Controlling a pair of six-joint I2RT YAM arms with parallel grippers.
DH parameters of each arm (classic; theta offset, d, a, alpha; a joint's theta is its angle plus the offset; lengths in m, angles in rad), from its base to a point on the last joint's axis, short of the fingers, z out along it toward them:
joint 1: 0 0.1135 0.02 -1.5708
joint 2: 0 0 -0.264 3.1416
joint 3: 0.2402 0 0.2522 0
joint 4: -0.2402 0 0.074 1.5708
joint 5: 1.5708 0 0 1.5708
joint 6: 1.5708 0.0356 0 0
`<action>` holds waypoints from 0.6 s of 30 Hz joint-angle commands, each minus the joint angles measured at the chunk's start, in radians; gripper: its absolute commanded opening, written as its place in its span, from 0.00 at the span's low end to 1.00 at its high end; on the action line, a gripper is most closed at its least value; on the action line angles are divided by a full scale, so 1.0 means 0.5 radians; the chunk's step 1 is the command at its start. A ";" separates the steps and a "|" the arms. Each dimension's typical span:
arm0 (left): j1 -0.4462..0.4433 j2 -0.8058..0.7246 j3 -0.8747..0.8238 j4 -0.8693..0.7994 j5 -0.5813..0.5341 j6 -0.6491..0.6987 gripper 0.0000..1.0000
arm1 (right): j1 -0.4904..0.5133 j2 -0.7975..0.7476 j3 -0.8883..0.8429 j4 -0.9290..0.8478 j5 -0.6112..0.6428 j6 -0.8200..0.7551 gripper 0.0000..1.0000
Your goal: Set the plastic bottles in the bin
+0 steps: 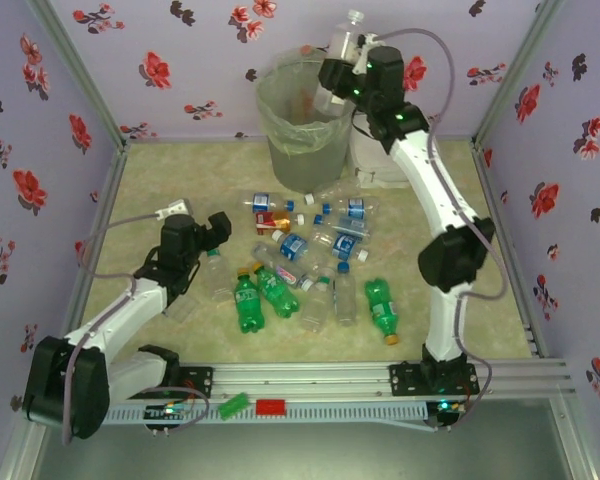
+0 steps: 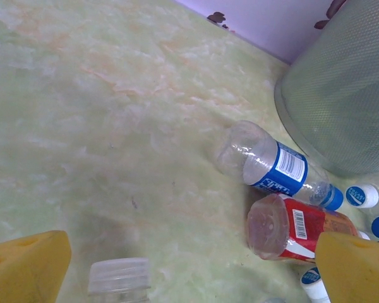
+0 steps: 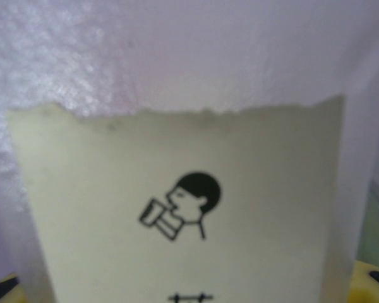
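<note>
Above the bin (image 1: 280, 150) rim at the bench's (image 1: 160, 170) far edge, top view: right end effector (image 1: 340, 68) pinches a clear bottle (image 1: 349, 35); left end effector (image 1: 218, 228) spread beside the bottle pile (image 1: 310, 262). Left wrist: yellow fingers (image 2: 25, 268) wide apart, capped bottle (image 2: 120, 281) between them. Right wrist: pale label (image 3: 183, 208), drinking-figure mark.

A white-capped bottle (image 2: 119, 283) is cut off at the bottom edge, the bin (image 2: 341, 95) at right.
</note>
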 commanded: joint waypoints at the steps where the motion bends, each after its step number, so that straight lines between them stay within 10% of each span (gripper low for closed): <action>1: 0.017 -0.098 0.005 -0.087 0.039 0.005 0.99 | 0.041 0.274 0.429 -0.045 -0.014 -0.072 0.36; 18: 0.018 -0.312 -0.033 -0.237 0.037 0.033 1.00 | 0.205 0.730 0.644 0.233 0.177 -0.473 0.50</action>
